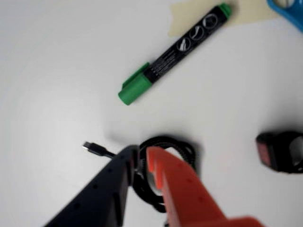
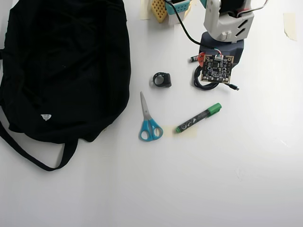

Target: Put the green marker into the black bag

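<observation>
- The gripper (image 1: 141, 158) enters the wrist view from the bottom edge, with one black finger (image 1: 106, 189) and one orange finger (image 1: 182, 189). The tips stand almost together with only a thin gap, and nothing is between them.
- Below the fingertips lies a coiled black cable (image 1: 182, 146), its plug pointing left in the wrist view.
- The green marker (image 1: 173, 53) lies on the white table (image 1: 57, 71), well apart from the gripper. Its green end rests on a piece of beige tape (image 1: 189, 16).
- In the overhead view the green marker (image 2: 199, 117) lies slanted just right of the blue-handled scissors (image 2: 148, 122).
- The black bag (image 2: 66, 66) fills the left side of the overhead view, well apart from the marker, with its strap (image 2: 28, 153) running out below.
- A small black ring-shaped object (image 2: 162, 79) lies between the bag and the arm.
</observation>
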You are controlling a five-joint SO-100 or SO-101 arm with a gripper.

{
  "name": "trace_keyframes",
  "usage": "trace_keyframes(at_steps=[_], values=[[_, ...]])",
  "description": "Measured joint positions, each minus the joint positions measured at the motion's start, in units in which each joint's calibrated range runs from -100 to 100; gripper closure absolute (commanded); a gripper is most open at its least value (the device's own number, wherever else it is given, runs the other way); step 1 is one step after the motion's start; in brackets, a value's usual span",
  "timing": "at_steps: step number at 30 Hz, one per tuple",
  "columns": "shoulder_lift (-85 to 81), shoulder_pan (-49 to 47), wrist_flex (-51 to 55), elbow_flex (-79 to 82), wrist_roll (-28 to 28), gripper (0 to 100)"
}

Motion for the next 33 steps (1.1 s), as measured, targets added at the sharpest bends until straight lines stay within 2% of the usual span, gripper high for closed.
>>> trace_keyframes(at_steps=[10,15,33], values=[[5.15,-1.03,1.2,-2.28,-7.47,97],[7.06,-0.73,1.63,-5.35,-9.96,88],[16.85,-1.18,1.63,-11.24,-12.11,86]])
